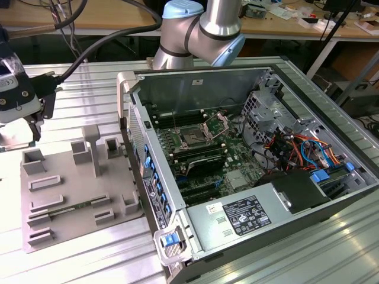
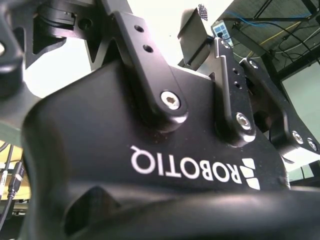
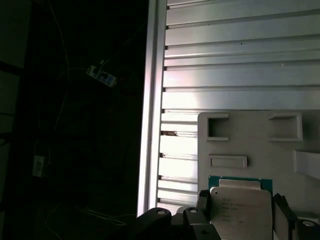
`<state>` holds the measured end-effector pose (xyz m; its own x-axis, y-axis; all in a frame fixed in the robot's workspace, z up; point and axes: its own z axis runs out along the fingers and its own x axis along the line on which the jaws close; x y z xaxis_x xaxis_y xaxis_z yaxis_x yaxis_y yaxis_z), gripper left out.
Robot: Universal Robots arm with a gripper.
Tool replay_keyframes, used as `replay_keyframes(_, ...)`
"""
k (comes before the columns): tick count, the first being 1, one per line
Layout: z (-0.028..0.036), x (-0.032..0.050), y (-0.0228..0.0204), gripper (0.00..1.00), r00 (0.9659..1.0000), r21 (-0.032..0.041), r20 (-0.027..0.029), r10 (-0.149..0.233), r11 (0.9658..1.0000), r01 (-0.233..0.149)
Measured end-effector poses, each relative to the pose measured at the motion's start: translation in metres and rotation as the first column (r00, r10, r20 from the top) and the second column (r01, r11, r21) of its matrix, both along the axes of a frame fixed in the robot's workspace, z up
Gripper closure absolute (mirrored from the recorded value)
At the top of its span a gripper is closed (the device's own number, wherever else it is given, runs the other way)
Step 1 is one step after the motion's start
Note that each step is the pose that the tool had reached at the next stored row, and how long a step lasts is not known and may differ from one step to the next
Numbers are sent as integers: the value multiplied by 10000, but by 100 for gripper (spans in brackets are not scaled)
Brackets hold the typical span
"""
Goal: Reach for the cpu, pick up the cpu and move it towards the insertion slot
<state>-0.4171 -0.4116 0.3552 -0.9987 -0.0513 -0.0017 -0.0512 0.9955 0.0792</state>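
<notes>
Counted at the exterior view's left edge: one gripper [image 1: 35, 133], hung above the left end of one grey moulded tray [image 1: 77, 201]. Found in the first wrist view one cpu [image 3: 241, 210], silver plate up and green rim showing, clamped between two black fingers [image 3: 202, 202], one at each opposite edge. Judged the jaws closed on it, with tray surface beneath. Noted raised frames and posts on the tray, number not settled.

Further right, recorded one open computer case [image 1: 195, 89], with its upright side wall [image 1: 135, 127] between tray and board. Inside, found one insertion slot [image 1: 192, 139], metal plate hinged up, flanked by long black memory slots [image 1: 204, 163]. Right of that, logged one pale square heatsink [image 1: 237, 180], a tangle of red and blue cables [image 1: 296, 148] and one power supply [image 1: 249, 216]. Judged cpu and slot well apart.
</notes>
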Motion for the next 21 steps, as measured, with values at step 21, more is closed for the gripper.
replay_keyframes(21, 105, 0, 0, 45, 10000, 51, 1, 0, 10000, 0)
